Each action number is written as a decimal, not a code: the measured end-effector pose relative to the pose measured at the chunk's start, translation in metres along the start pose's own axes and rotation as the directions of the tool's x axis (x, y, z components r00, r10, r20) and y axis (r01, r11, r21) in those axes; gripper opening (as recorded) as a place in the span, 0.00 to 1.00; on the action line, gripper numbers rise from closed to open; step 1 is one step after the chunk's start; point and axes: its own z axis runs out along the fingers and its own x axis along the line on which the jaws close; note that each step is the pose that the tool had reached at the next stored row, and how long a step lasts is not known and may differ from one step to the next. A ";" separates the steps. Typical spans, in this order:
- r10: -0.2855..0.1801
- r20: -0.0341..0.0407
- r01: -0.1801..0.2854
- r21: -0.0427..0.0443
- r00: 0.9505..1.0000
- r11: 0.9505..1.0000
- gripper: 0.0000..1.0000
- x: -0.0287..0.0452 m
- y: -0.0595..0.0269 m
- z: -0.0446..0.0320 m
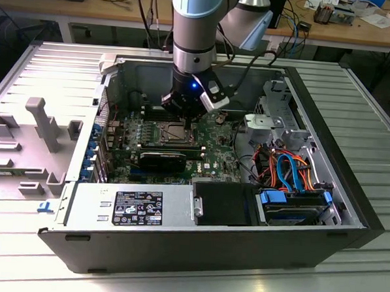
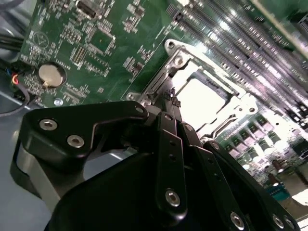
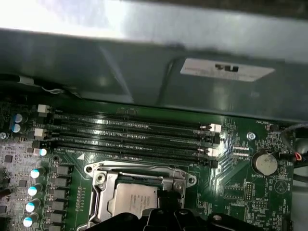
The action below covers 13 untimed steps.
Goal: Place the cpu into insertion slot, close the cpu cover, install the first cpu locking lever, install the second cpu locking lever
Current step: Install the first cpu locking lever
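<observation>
We see an open computer case (image 1: 177, 230) lying on a slatted metal table (image 1: 354, 95), with the green motherboard (image 1: 211, 143) as our landmark inside it. At the motherboard's middle sits the insertion slot (image 3: 139, 192), beside the long black memory slots (image 3: 130, 132). The cpu (image 2: 199, 98) lies in that slot, its silver top showing through the window of the cpu cover (image 2: 166, 77), which lies flat over it. The gripper (image 2: 168, 98) hovers just above the slot's edge, its fingers pressed together, holding nothing.

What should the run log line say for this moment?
gripper: shut, at socket edge | cpu: seated in insertion slot | cpu cover: down
</observation>
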 end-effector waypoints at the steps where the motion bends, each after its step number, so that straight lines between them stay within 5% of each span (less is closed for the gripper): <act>1: 0.000 0.000 0.000 0.000 1.000 1.000 0.11 0.0003 -0.0024 -0.0001; 6: 0.001 0.000 -0.001 0.000 1.000 1.000 0.11 0.0012 -0.0105 -0.0012; 13: 0.001 0.000 -0.001 0.000 1.000 1.000 0.11 0.0010 -0.0130 -0.0198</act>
